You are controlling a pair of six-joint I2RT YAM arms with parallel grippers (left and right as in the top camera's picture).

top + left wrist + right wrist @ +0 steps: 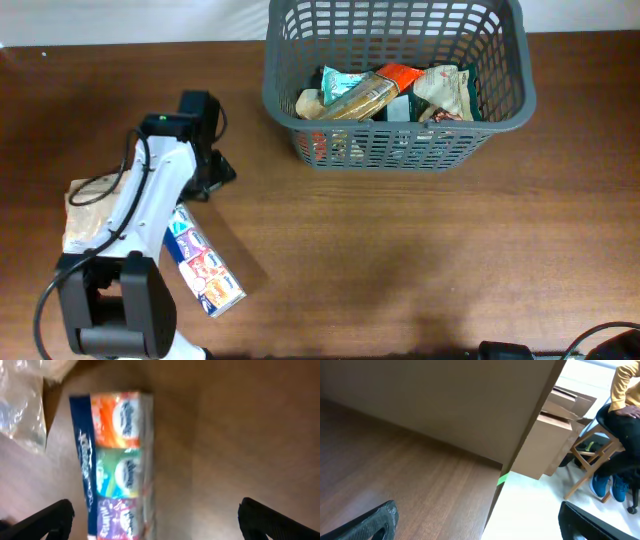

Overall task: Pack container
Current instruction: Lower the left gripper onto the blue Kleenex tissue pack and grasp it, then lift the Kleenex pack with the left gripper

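Centring is being called for: the left gripper (160,522), fingers spread wide, is being held off-centre over the long multicoloured plastic-wrapped tissue pack (117,465); the right gripper (477,520) is equally spread.

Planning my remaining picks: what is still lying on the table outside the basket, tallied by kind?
Tissue multipack: 1
Clear-wrapped packet: 1
Total: 2
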